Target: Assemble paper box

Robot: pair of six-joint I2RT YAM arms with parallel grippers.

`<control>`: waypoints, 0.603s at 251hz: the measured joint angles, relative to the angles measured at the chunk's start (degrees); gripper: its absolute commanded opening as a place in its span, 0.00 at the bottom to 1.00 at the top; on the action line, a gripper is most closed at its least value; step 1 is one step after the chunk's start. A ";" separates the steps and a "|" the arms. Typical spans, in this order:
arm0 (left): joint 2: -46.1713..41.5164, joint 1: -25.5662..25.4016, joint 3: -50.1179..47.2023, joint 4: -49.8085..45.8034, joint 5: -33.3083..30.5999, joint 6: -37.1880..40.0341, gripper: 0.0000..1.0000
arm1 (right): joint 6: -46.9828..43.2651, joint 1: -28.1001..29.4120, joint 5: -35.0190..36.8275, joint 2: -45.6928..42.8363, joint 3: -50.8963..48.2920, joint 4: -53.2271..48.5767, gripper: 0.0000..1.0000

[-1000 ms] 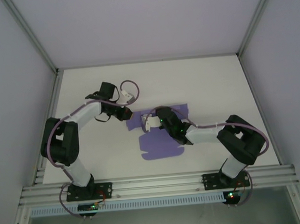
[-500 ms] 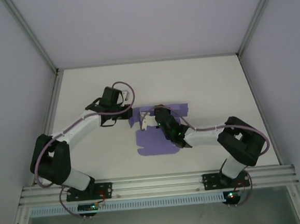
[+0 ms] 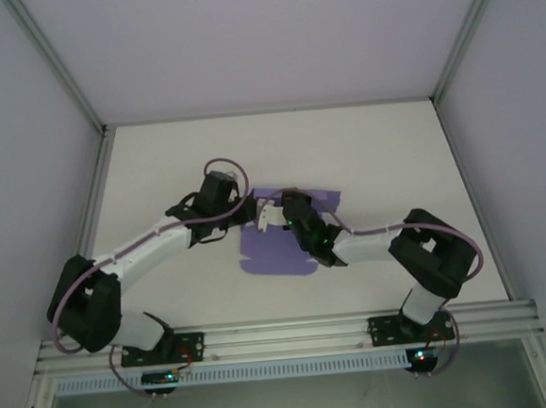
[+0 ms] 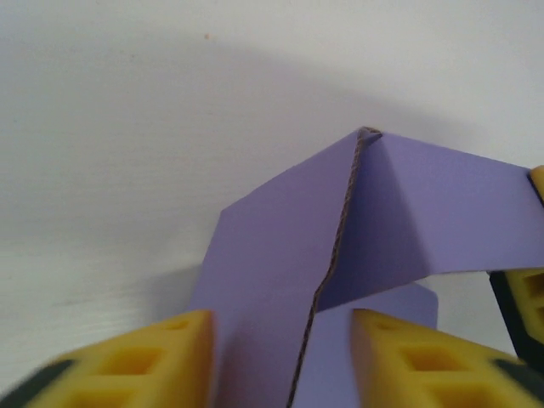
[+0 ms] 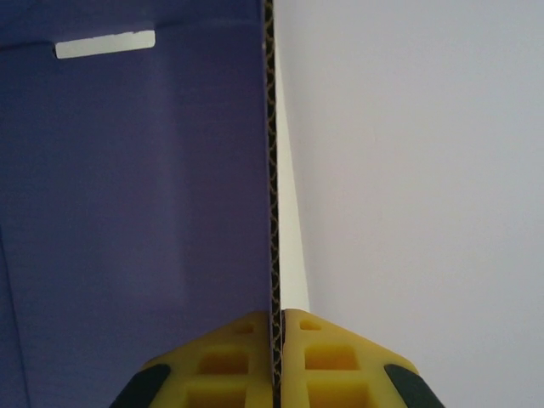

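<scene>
From above, the paper box [image 3: 279, 254] lay near the middle of the surface [image 3: 157, 175], about as wide as it was deep. A flap at its far end pointed toward the right edge. The left end effector [image 3: 245, 212] and right end effector [image 3: 266, 212] met at its far-left corner.

In the left wrist view, the yellow fingers [image 4: 127, 365] stood apart, with a raised fold's cut edge rising between them.

In the right wrist view, the pads [image 5: 319, 353] were clamped on an upright panel's edge that ran straight away from the camera.
</scene>
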 measured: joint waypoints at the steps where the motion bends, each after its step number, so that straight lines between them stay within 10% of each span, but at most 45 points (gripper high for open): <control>1: -0.15 0.04 -0.07 -0.04 0.00 0.13 0.58 | 0.02 -0.07 -0.11 -0.04 -0.04 0.07 0.00; 37: -7.19 2.78 -2.08 -1.95 -0.02 1.73 1.00 | -1.03 -1.77 -4.61 -1.11 -2.08 2.03 0.00; 151: -15.06 23.15 -9.94 -2.60 2.97 7.37 0.93 | -3.93 -2.23 -9.20 -1.11 -2.56 2.08 0.00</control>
